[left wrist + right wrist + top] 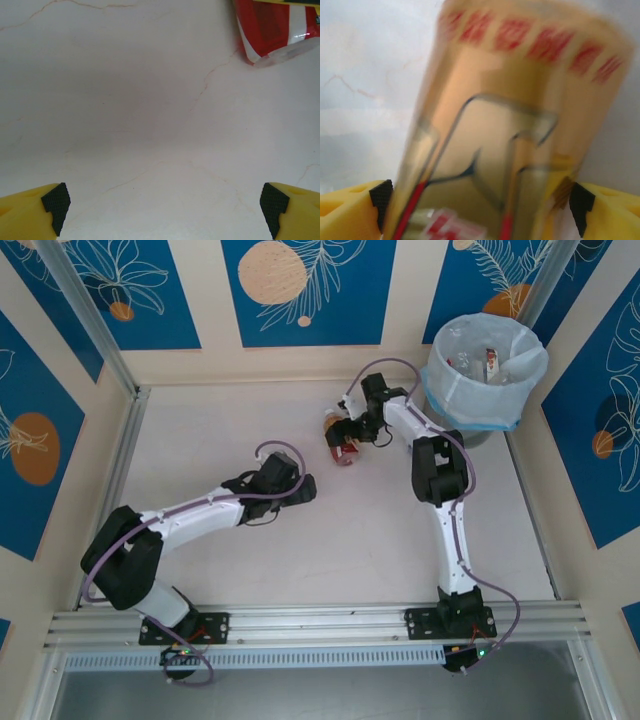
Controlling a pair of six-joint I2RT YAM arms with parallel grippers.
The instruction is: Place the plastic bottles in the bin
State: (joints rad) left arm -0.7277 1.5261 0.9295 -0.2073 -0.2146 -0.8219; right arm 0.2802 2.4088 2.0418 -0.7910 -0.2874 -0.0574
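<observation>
A gold-labelled plastic bottle sits between my right gripper's pads and looks blurred. From above, that bottle is at my right gripper, left of the bin. Its red-and-white end pokes into the top right of the left wrist view. My left gripper is open over bare table, its fingers wide apart. Several bottles lie inside the bag-lined bin.
The pale marbled table is fenced by an aluminium frame on the left and a rail along the near edge. Blue patterned wall panels stand behind. The bin is in the back right corner, close to the right arm's elbow.
</observation>
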